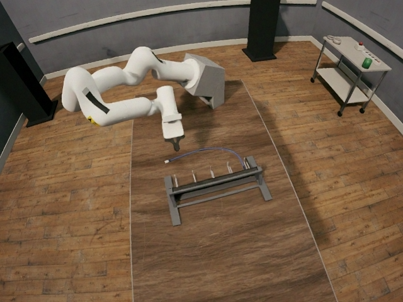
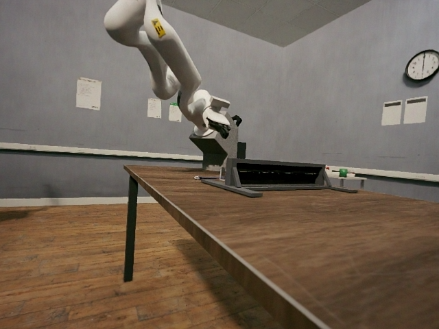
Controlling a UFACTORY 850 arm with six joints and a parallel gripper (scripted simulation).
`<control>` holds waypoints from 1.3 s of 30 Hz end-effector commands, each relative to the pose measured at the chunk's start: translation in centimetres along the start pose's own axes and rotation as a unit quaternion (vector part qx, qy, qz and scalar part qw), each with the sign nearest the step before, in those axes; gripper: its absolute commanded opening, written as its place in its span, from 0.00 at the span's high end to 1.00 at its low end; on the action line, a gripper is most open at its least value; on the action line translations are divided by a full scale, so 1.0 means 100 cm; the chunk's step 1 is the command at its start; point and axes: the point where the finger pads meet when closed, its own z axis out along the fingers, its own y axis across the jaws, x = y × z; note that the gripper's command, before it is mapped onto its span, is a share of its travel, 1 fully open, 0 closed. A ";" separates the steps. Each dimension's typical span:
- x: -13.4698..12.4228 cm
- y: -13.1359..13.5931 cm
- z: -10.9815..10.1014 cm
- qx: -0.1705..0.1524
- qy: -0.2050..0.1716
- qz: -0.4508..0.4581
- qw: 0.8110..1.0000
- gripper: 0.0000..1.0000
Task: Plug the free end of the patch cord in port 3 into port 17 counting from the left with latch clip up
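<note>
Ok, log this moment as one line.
tool: shut, empty, above table | free plug: lying on table, ungrasped | rack: upright | insertion: not started

Pretty plain room: grey-blue painted walls (image 2: 283, 88) with a white rail (image 1: 136, 14) running along them and a white skirting board at the bottom. Worn brown plank floor (image 1: 65, 227) all over. A long dark wooden table (image 2: 319, 240) on thin black legs sits in the middle. Far right there's a white metal trolley on castors (image 1: 352, 73). A black square pillar (image 1: 262, 29) stands at the far wall, a round wall clock (image 2: 422, 64) and some white paper sheets (image 2: 88, 93) are pinned up.
</note>
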 end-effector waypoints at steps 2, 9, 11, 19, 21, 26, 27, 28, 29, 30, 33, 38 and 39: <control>-0.015 0.007 0.008 -0.004 -0.041 -0.086 0.995 1.00; -0.027 0.013 0.013 -0.002 -0.076 -0.156 0.985 1.00; -0.031 0.015 0.015 -0.001 -0.086 -0.174 0.981 1.00; -0.046 0.023 0.019 0.011 -0.128 -0.254 0.959 1.00; -0.050 0.024 0.020 0.015 -0.139 -0.273 0.952 1.00; -0.059 0.028 0.021 0.028 -0.163 -0.316 0.934 1.00; -0.060 0.029 0.021 0.030 -0.167 -0.325 0.930 1.00; -0.062 0.030 0.022 0.034 -0.172 -0.333 0.926 1.00; -0.064 0.031 0.022 0.037 -0.177 -0.342 0.922 1.00; -0.066 0.032 0.022 0.040 -0.182 -0.351 0.918 1.00; -0.071 0.034 0.022 0.052 -0.196 -0.377 0.904 1.00; -0.080 0.038 0.022 0.073 -0.218 -0.418 0.879 1.00; -0.080 0.038 0.022 0.073 -0.218 -0.418 0.879 1.00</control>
